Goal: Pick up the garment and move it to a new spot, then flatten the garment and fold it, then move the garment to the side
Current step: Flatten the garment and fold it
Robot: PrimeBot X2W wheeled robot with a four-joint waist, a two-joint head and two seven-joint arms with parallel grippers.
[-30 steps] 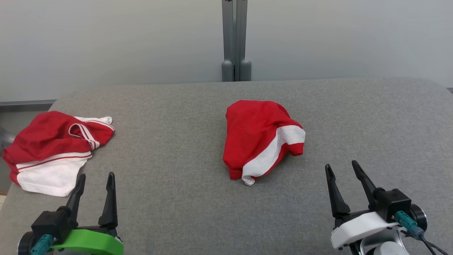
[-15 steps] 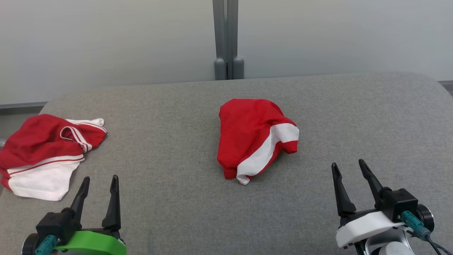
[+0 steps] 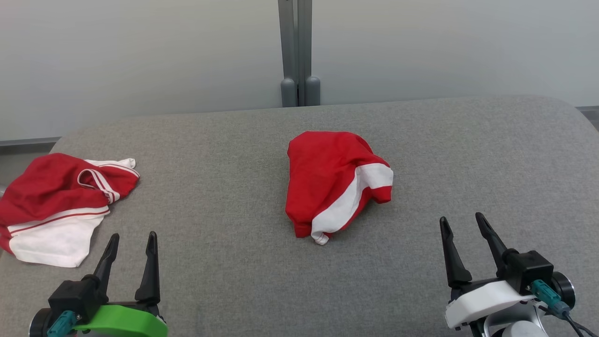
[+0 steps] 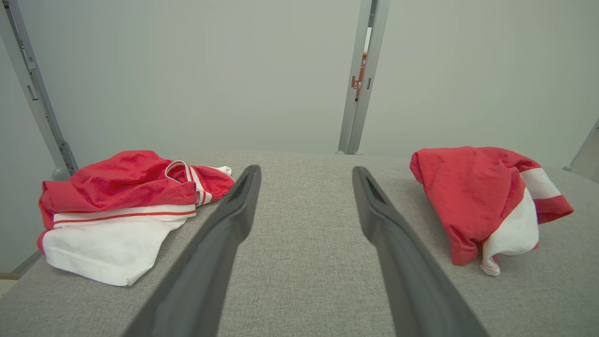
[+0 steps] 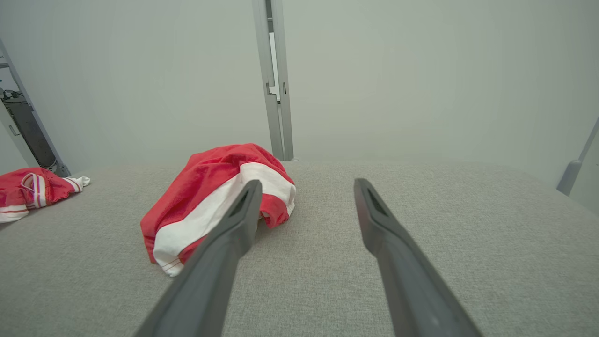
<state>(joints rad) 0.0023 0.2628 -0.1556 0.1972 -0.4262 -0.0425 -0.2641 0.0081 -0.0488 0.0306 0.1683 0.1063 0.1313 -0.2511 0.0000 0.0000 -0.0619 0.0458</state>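
Grey woven fabric covers the desk [image 3: 224, 196], with a pale wall and a grey post [image 3: 295, 47] behind its far edge. A crumpled red-and-white garment [image 3: 327, 178] lies in a heap at the desk's middle, nothing touching it. A second garment [image 3: 51, 196], also red and white, lies bunched at the desk's left edge.

Left gripper [image 3: 132, 235], on a green wrist shell, sits low at the near left with its fingers spread, empty and pointing towards the wall, just beside the second garment's white hem but apart from it. Right gripper [image 3: 461, 218], on a white shell, sits at the near right. Its fingers are spread, empty and leaning slightly left, apart from the garment.
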